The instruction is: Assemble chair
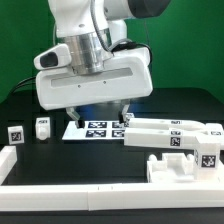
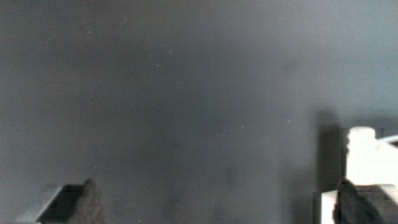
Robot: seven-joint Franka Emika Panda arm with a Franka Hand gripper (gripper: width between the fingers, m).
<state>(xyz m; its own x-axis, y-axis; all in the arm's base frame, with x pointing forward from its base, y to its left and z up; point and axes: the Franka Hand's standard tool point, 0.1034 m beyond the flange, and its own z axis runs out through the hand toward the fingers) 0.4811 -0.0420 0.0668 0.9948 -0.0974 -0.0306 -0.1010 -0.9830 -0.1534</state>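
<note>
Words, brands, numbers: none can be read in either view.
Marker board: several black-and-white square tags, their patterns too small to make out.
Small block, exterior view's left: one square tag on its front face.
Smaller piece just beside it: a dark tag, blurred.
Long chair panels, exterior view's right: square tags on the near faces.
Counter, wrist view: no marking.

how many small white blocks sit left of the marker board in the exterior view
2: outer block by the exterior view's left edge; inner block between it and the marker board. The arm may hide others.
</note>
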